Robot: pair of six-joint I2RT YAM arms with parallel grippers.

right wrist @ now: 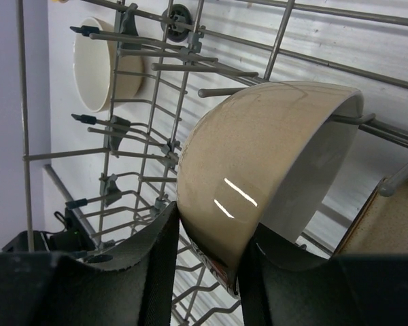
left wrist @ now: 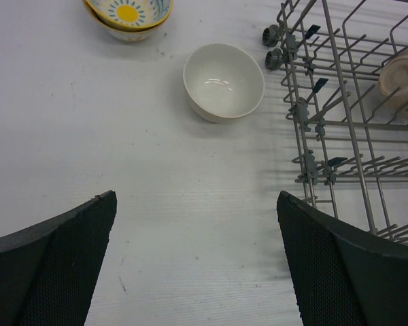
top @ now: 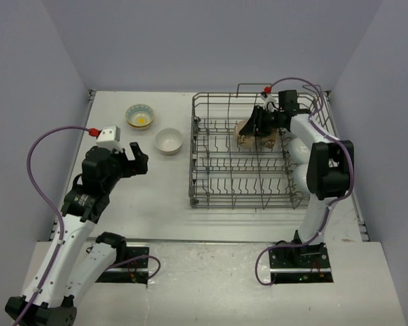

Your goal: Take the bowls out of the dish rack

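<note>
I'm looking at a white bench (top: 156, 197) closed in by plain pale grey-lilac walls (top: 204, 41) on three sides. One grey wire dish rack (top: 241, 204), with rows of upright tines and small wheels at its corner, fills the bench's 3 o'clock half.

Out on the bench I count three bowls. A glossy white bowl (top: 168, 140) stands upright. At its 10 o'clock is a patterned bowl (top: 140, 115) with a yellow centre. The left wrist view shows it nested in a yellow-rimmed bowl (left wrist: 132, 32).

Toward the rack's 12 o'clock end I can count two more. A tan bowl (right wrist: 258, 156), pale inside, is tipped on edge among the tines, and a second tan bowl (right wrist: 387, 221) is just beside it.

My right jaws are closing on the tan bowl's rim, one finger on each side. My left jaws are spread wide and hold nothing, over bare bench at the white bowl's 8 o'clock.
</note>
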